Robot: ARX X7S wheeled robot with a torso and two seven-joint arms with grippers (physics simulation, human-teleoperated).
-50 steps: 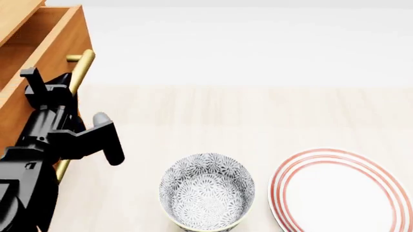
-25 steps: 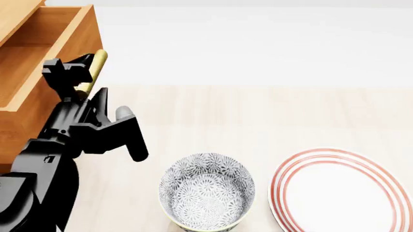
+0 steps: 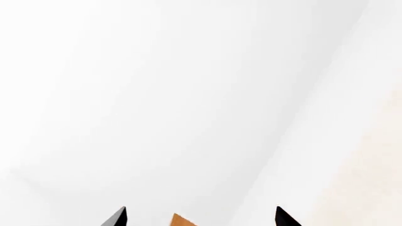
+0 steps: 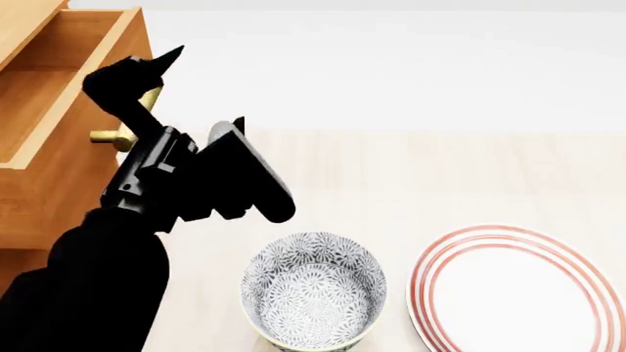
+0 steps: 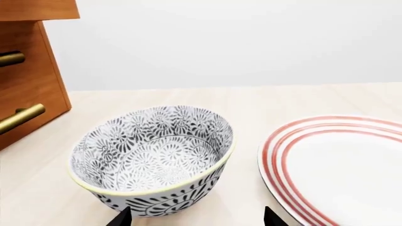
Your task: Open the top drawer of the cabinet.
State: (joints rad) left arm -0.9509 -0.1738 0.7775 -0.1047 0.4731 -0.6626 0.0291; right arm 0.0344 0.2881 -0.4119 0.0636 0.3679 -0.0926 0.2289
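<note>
Nearest you: one patterned bowl [image 4: 313, 297] at the near edge of the tabletop [image 4: 391, 176], one red-ringed plate [image 4: 518, 290] just beside it toward the right near corner.

Your right gripper [image 5: 196, 217] hangs just short of the bowl, only two dark fingertips [image 5: 120, 219] in its wrist view, spread wide with nothing between them.

Farther in, at the left edge: your left gripper [image 4: 201, 92], lifted and tilted up and away from the brass handle [image 4: 122, 132]. Jaws wide apart, holding nothing. Its wrist view shows blank wall plus a sliver of orange wood, so it isn't aimed at the handle.

The top drawer [image 4: 59, 110] is at the far left corner, pulled well out of the cabinet [image 4: 29, 257], inside exposed. Looks open to me.

Key relation: handle sits just below and behind the left gripper's fingers, long axis running along the drawer front. Left arm is far nearer; right is well apart.

Count: three handles in all, two lower ones [image 5: 19, 117] in the right wrist view.
</note>
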